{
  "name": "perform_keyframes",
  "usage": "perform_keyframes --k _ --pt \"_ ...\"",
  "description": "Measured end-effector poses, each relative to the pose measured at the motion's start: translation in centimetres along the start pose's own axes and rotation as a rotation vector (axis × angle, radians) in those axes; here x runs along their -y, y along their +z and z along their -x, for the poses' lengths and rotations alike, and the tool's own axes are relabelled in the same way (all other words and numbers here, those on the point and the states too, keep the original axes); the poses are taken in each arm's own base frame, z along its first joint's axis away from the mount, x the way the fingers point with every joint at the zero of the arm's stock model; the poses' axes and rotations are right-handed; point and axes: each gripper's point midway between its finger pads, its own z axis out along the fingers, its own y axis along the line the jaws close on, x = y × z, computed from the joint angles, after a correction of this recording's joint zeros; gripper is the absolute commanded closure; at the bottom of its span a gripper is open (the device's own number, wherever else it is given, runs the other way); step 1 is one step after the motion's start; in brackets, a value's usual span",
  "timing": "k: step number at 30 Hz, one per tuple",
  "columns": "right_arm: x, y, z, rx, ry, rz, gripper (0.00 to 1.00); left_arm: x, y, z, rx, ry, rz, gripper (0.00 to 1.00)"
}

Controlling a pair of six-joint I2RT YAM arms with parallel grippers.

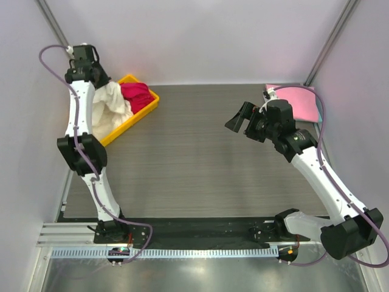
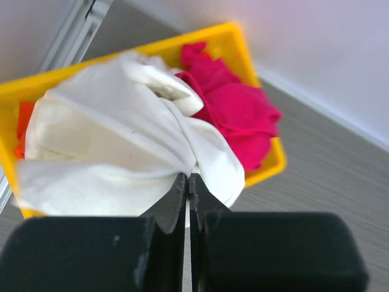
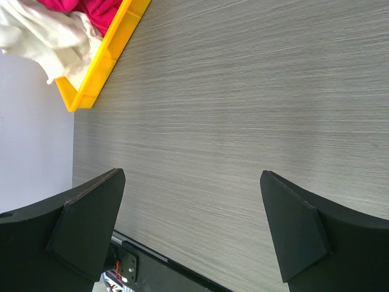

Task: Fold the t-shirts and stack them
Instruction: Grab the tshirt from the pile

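My left gripper [image 1: 100,85] is shut on a bunched fold of the cream-white t-shirt [image 1: 110,109] and holds it up over the yellow tray [image 1: 153,97]. In the left wrist view the jaws [image 2: 189,177] pinch the white cloth [image 2: 109,140], which hangs down into the tray [image 2: 231,36]. A magenta t-shirt [image 2: 243,115] lies in the tray beside it, and an orange one [image 2: 24,125] peeks out at the left. A folded pink t-shirt [image 1: 298,102] lies at the back right. My right gripper [image 1: 238,118] is open and empty above the table [image 3: 191,225].
The tray stands at the back left against the wall and also shows in the right wrist view [image 3: 109,55]. The grey table [image 1: 194,158] lies between the arms. Walls close in on the left, back and right.
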Motion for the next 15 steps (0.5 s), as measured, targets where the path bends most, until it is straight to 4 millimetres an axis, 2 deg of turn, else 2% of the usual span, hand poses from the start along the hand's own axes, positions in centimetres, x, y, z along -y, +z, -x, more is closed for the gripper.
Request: perform_keyframes --k 4,7,10,15 --pt "-0.3 -0.2 -0.1 -0.003 0.009 0.012 0.0 4.0 -7.6 4.0 0.155 0.025 -0.086 1.0" --pt "-0.5 -0.5 -0.1 -0.002 0.013 0.023 0.0 6.1 -13.4 6.3 0.263 0.024 -0.156 1.0" --pt "-0.8 -1.0 0.0 0.009 0.017 0.036 0.0 7.0 -19.3 8.3 0.374 -0.009 -0.233 1.0" --pt "-1.3 -2.0 0.3 0.034 0.018 0.059 0.0 7.7 -29.6 10.7 0.552 -0.076 -0.391 1.0"
